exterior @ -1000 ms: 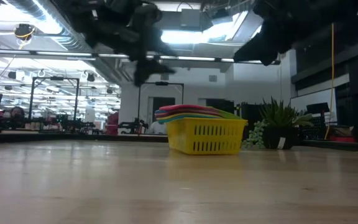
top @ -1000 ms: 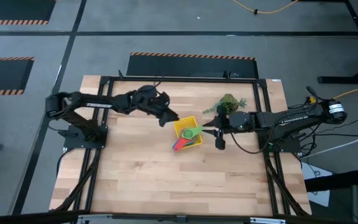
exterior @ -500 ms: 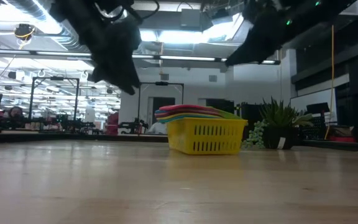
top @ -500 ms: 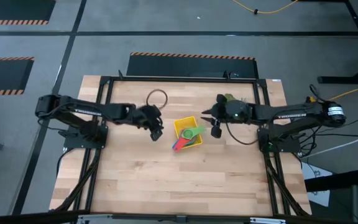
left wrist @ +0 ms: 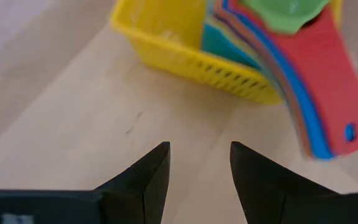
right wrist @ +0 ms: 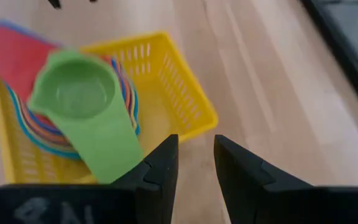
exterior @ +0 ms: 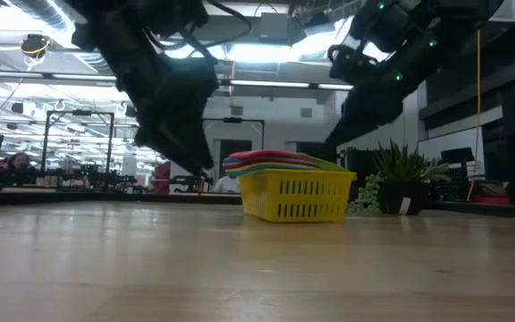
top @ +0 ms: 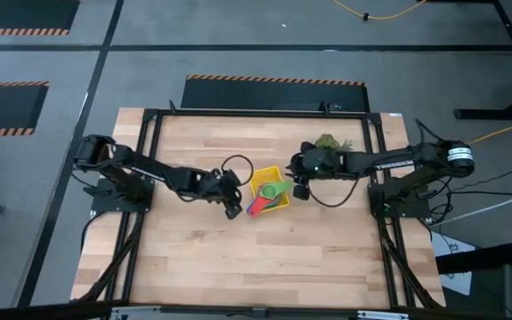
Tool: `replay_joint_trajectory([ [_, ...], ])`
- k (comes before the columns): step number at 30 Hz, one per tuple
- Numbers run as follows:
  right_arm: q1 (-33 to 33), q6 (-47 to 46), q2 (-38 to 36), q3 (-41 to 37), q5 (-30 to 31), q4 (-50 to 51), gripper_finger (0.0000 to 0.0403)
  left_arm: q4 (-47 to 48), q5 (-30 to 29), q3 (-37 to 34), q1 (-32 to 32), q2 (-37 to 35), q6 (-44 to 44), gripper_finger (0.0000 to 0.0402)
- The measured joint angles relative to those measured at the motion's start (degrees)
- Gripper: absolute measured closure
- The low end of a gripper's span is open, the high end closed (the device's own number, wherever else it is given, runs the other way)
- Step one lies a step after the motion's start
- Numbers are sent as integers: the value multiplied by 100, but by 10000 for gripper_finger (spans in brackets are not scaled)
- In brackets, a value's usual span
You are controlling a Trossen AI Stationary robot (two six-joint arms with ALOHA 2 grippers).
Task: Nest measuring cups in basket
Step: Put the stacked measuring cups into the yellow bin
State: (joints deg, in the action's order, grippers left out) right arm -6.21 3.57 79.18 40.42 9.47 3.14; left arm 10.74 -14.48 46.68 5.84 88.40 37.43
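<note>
The measuring cups [top: 271, 197], small plastic scoops with flat handles, sit nested in one stack inside the small square bright yellow plastic basket [top: 260, 176], which stands near the middle of the light wooden table [top: 238, 258]. The green cup [right wrist: 79, 93] lies on top with its bowl facing up, and under it the edges of red, blue, orange and yellow cups fan out. The long red handle [left wrist: 334, 74] and the blue one beneath it reach out over the basket's rim, past its perforated wall. In the low view the stack [exterior: 271, 162] rises just above the rim of the basket [exterior: 295, 197].

The left gripper [top: 232, 204] hangs just beside the basket on the left arm's side, above bare wood; its two dark fingers [left wrist: 145, 177] stand a little apart and hold nothing. The right gripper [top: 299, 188] hovers close to the basket's opposite side, its fingers [right wrist: 160, 165] likewise slightly parted and empty, pointing toward the basket's corner.

A thin dark cable forms a loop on the left arm near the gripper. A small green potted plant [top: 324, 143] stands near the table's far edge, partly covered by the right arm, and shows to the right of the basket in the low view [exterior: 402, 179].
</note>
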Motion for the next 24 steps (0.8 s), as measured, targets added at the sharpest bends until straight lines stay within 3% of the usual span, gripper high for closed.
replay_joint_trajectory([
  [9,2,-36,472,-2,-69,286,295,-823,140,2,33,408,1,241],
  [17,63,-48,621,-9,-1082,294,295,-946,265,2,72,389,86,241],
  [24,259,-495,621,-9,-1418,273,295,-1054,507,2,75,389,315,241],
])
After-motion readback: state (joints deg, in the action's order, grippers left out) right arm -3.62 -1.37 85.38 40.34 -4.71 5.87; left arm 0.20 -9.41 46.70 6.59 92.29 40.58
